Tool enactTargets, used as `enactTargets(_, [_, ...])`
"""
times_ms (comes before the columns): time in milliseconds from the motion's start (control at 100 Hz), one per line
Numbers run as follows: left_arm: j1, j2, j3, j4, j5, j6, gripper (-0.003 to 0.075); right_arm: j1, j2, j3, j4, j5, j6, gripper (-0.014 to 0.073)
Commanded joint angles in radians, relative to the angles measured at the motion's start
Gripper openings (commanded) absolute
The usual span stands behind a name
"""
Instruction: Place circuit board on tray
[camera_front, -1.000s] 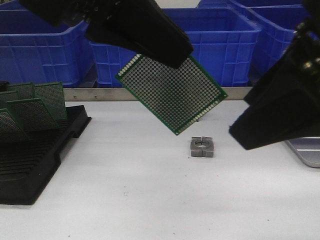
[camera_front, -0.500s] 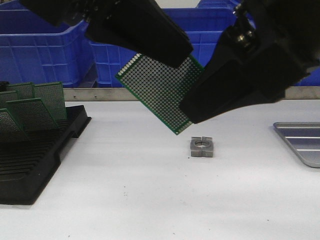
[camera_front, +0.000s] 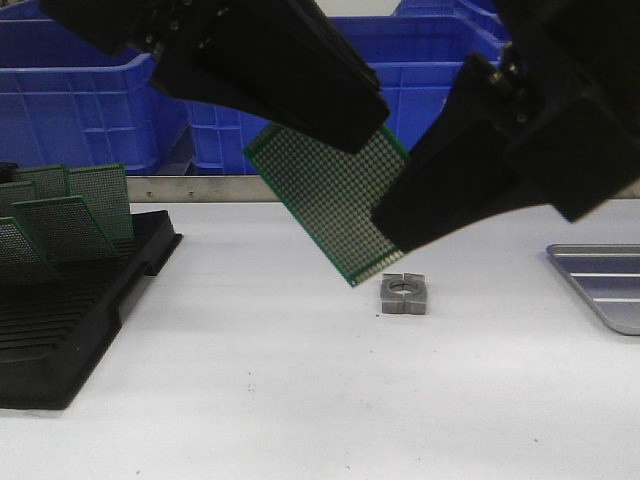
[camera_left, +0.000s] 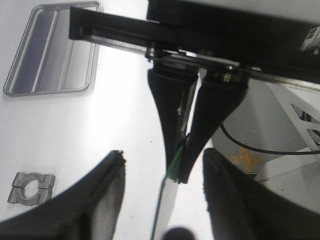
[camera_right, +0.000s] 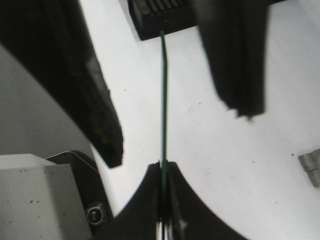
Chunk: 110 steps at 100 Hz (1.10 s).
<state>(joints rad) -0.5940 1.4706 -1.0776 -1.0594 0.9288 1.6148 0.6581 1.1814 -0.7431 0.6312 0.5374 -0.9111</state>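
**Board pinched by right gripper, above the table**

Board (camera_front: 330, 200) hung tilted in the air, its low corner just at 9 o'clock of the metal block (camera_front: 404, 294) on the table (camera_front: 250, 350). The right gripper (camera_front: 385, 225) was clamped tight on its edge. The left gripper (camera_front: 365, 120) stood spread wide, its fingers on either side of the board without touching it. The tray (camera_front: 610, 270) lay well apart at 3 o'clock of the block.

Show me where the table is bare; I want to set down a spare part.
Bare: the near table between the black rack and the metal block, and the strip between block and tray. Crowded: centre, where left gripper and right gripper meet at the circuit board; blue crates behind.
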Motion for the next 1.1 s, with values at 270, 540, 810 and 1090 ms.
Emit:
enactTargets(270, [-0.003, -0.033, -0.031, -0.069, -0.065, -0.011, 0.0473, -0.183, -0.017, -0.029, 0.018, 0.150, 0.251, -0.0067])
enactTargets(540, [-0.003, -0.033, -0.031, -0.069, -0.065, -0.011, 0.0473, -0.572, 0.006, -0.029, 0.019, 0.111, 0.333, -0.0067])
enactTargets(810, [-0.003, -0.033, -0.031, -0.087, -0.067, -0.011, 0.0473, -0.836, 0.217, -0.053, 0.123, 0.041, 0.321, -0.0067])
enactTargets(1090, [-0.003, -0.033, -0.031, -0.087, -0.074, -0.011, 0.0473, -0.874, 0.456, -0.211, 0.123, 0.084, 0.313, -0.0067])
